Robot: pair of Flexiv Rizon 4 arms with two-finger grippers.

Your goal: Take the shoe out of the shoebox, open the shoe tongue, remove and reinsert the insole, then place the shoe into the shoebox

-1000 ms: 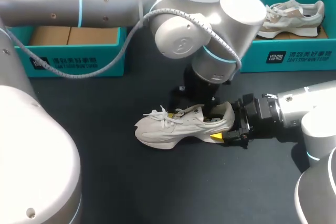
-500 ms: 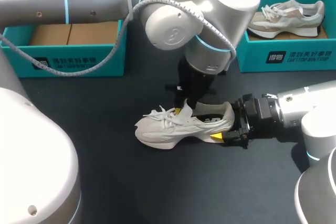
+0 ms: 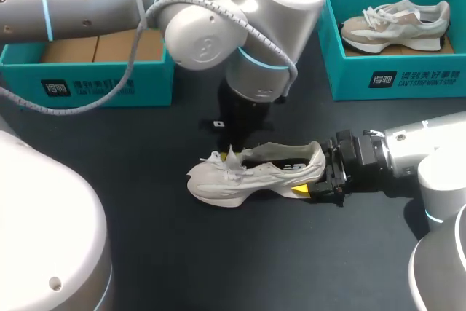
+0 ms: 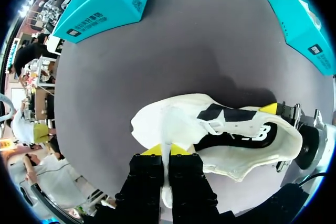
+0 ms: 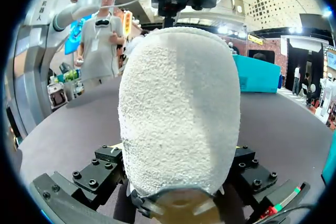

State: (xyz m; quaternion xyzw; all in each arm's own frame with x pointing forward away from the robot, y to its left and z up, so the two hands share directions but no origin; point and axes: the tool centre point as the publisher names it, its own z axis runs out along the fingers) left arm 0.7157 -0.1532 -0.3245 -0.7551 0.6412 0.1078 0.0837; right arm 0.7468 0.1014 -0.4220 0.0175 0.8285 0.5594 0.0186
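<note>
Shoe: the pale shoe (image 3: 251,176) is out of its box and lies on its sole at the centre of the frame, toe toward the left and heel toward the right.
Left hand: the left hand (image 4: 165,150) is closed tight on the shoe tongue (image 4: 167,129). A white strip of the tongue runs between its yellow tips, drawn toward the toe end.
Right hand: the right hand (image 3: 317,175) comes in from the right edge with the heel gripped between its fingers. One yellow tip shows along the near side of the sole.
Done: taking the shoe out looks finished, and opening the tongue is the step in hand, with the throat already gaping.
Left to do: the dark insole (image 4: 236,137) is still inside, so pulling it out, putting it back and boxing the shoe all remain.
Boxes: the teal left shoebox (image 3: 109,81) in the upper left holds only a brown cardboard liner and is probably the shoe's destination. The right shoebox (image 3: 397,78) in the upper right holds a second shoe (image 3: 397,23).
Open room: bare dark surface (image 3: 182,253) runs along the lower part of the frame, in front of the shoe.
Tight spots: the bulky left arm (image 3: 240,34) hangs above the gap between shoe and boxes, and both box walls stand near behind it.
</note>
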